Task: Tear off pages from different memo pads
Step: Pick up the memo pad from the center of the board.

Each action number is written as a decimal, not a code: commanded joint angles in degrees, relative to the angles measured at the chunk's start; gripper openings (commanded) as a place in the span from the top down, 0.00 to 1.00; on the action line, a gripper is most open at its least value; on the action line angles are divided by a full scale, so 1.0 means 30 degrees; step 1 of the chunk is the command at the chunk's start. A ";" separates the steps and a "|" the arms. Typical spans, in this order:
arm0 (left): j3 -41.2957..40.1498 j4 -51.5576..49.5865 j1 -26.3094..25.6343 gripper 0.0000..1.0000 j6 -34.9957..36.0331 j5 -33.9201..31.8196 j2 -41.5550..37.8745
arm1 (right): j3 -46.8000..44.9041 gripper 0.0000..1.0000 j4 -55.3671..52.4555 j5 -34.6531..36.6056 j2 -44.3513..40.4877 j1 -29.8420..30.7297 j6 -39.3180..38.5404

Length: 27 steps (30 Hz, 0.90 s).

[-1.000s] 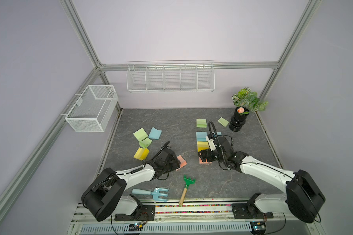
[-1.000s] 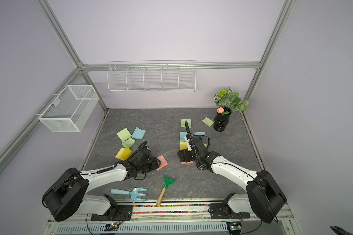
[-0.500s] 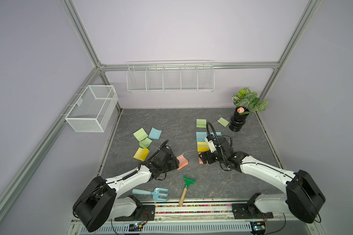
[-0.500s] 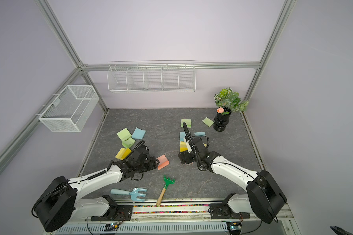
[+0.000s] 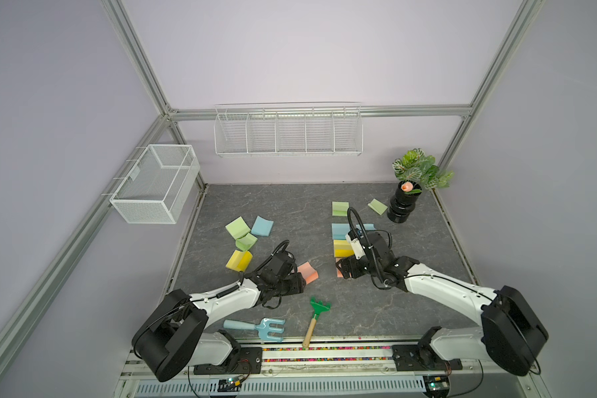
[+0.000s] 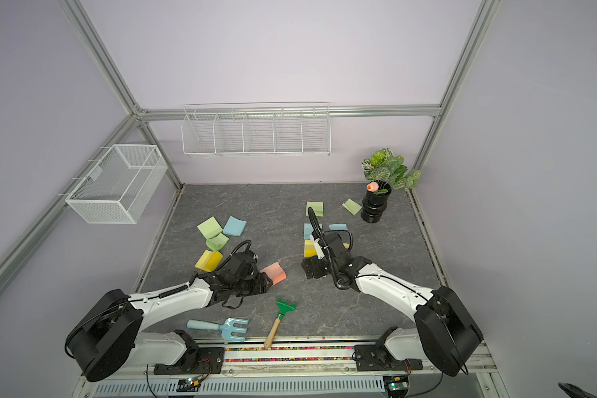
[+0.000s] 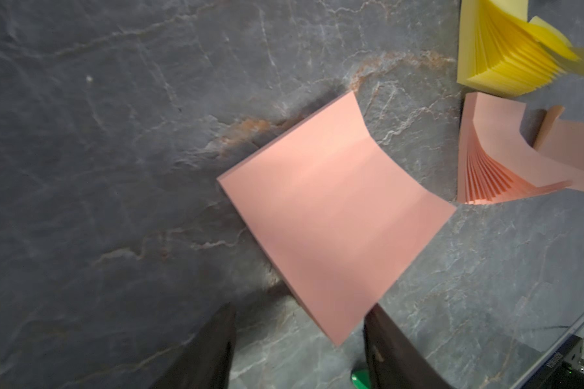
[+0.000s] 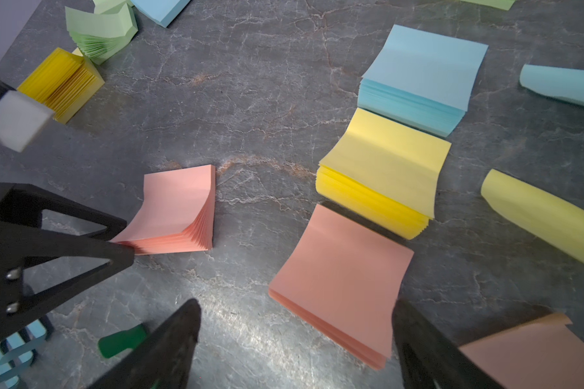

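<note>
Both arms have stirred, the right only slightly; left gripper (image 7: 299, 308), spread, straddles the near corner of the bent salmon pad (image 7: 334, 219), seemingly to pinch a page. Right gripper (image 8: 297, 303) gapes over the flat salmon pad (image 8: 341, 279).

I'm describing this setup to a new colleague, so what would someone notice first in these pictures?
The pastel memo pads strewn across the dark marbled table stand out first. Near its middle, the open left gripper is at a bent salmon pad and the open right gripper stands over a flatter salmon pad. A potted plant sits in the far right corner.
</note>
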 commanded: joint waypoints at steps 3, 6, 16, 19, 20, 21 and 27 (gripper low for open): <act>0.0660 0.0333 -0.0084 0.38 0.0087 -0.0404 0.0500 | 0.0443 0.11 -0.0301 -0.0229 0.0409 0.0146 -0.0332; 0.0689 0.0420 -0.0085 0.38 0.0019 -0.0275 0.0212 | 0.0558 0.11 -0.0364 -0.0439 0.0659 0.0162 -0.0382; 0.1142 0.0366 -0.0069 0.38 0.0019 0.0287 0.0111 | 0.0795 0.11 -0.0566 -0.0824 0.1170 0.0156 -0.0525; 0.1267 0.0335 -0.0085 0.38 -0.0026 0.0053 0.0154 | 0.0794 0.11 -0.0595 -0.0912 0.1224 0.0169 -0.0554; 0.1332 0.0282 -0.0070 0.38 0.0015 -0.0081 0.0204 | 0.0792 0.11 -0.0619 -0.0923 0.1233 0.0155 -0.0561; 0.1431 0.0205 -0.0083 0.38 0.0001 -0.0191 0.0232 | 0.0781 0.11 -0.0624 -0.0944 0.1279 0.0156 -0.0557; 0.1772 0.0000 -0.0085 0.38 0.0078 -0.0294 0.0651 | 0.0823 0.11 -0.0767 -0.1053 0.1263 0.0158 -0.0643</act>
